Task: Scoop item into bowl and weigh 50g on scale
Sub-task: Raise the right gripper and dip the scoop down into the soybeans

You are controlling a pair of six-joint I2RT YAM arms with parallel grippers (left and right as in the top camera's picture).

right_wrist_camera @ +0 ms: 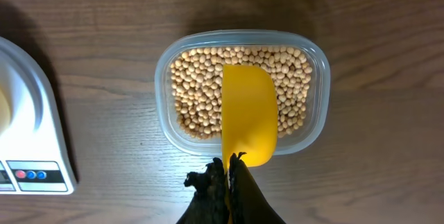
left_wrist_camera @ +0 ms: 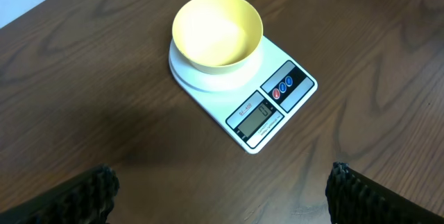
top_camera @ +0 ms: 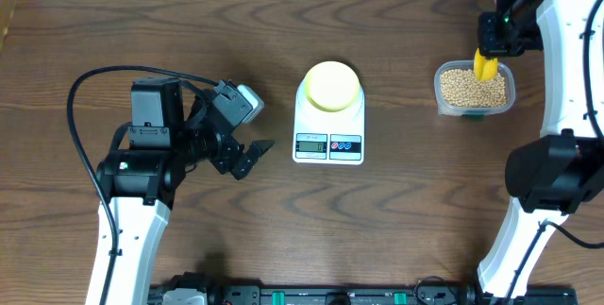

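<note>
The pale yellow-green bowl [top_camera: 331, 86] stands empty on the white scale [top_camera: 328, 143]; both also show in the left wrist view, the bowl [left_wrist_camera: 217, 32] on the scale [left_wrist_camera: 270, 113]. The tan beans [top_camera: 462, 86] fill a clear tub [top_camera: 475, 109] at the right, also in the right wrist view as beans [right_wrist_camera: 198, 89] in the tub [right_wrist_camera: 316, 123]. My right gripper [right_wrist_camera: 229, 165] is shut on the handle of a yellow scoop [right_wrist_camera: 250, 116] held over the beans, with no beans seen on it. My left gripper [top_camera: 253, 159] is open and empty, left of the scale.
The brown wooden table [top_camera: 189, 22] carries only the scale and the tub. The tub sits near the right arm's white links [top_camera: 566, 107]. A black cable [top_camera: 104, 78] loops over the left arm.
</note>
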